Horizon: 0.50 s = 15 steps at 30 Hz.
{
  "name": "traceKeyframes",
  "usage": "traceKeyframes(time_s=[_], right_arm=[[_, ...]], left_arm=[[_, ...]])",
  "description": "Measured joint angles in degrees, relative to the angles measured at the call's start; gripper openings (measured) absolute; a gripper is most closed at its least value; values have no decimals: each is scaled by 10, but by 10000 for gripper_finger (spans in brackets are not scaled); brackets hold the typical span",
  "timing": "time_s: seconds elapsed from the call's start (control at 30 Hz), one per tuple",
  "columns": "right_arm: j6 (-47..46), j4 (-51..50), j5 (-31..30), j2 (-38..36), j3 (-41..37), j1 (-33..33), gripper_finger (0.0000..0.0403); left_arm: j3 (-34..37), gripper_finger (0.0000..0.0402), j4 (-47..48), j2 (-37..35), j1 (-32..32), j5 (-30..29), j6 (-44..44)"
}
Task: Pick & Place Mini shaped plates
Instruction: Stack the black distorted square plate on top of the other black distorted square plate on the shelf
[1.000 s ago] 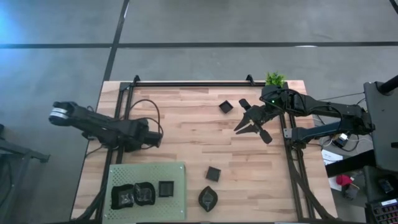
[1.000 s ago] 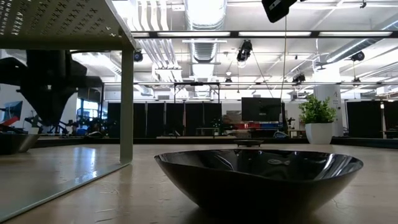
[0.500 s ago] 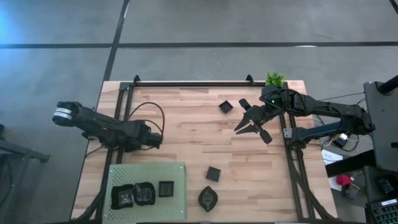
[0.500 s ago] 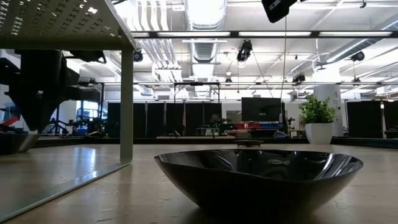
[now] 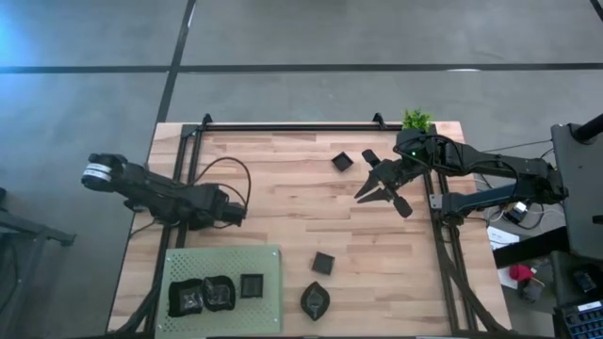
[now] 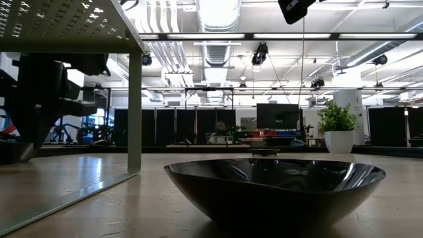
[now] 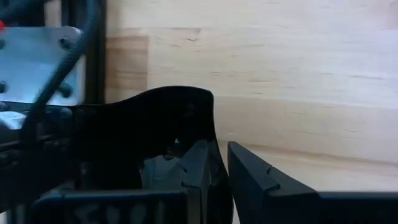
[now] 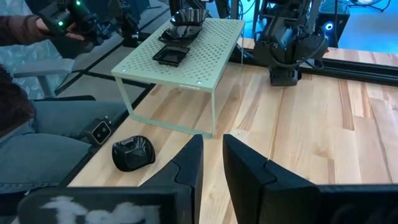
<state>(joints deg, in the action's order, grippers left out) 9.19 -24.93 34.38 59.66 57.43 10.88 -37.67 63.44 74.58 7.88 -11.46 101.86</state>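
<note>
Three small black plates lie on the light green perforated mat, a raised stand at the near left. A square plate lies at the table's far middle. Another square plate and a leaf-like plate lie near the front, and the leaf-like one fills the low view. My left gripper is low over the table just beyond the mat's far edge, part open, with the rim of a black plate between its fingers. My right gripper hovers right of the far square plate, slightly open and empty.
A small green potted plant stands at the far right corner. Black rails run along the table's far, left and right sides. In the right wrist view a person sits beyond the table's near edge, one hand on a controller.
My left gripper has tipped and shifted slightly beside the mat's far edge, its dark shape changing in the low view. The plate at my left gripper has shifted a little; my right arm and the other plates have kept still.
</note>
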Motion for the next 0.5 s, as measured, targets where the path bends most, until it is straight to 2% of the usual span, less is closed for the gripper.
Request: traceKeyframes(time_s=[0.17, 0.33, 0.5], right_arm=[[0, 0, 0, 0, 0, 0, 57], [0, 0, 0, 0, 0, 0, 57], [0, 0, 0, 0, 0, 0, 57]], left_arm=[[24, 52, -27, 1, 0, 0, -16], [24, 9, -29, 1, 0, 5, -18], [21, 2, -28, 1, 1, 7, -53]])
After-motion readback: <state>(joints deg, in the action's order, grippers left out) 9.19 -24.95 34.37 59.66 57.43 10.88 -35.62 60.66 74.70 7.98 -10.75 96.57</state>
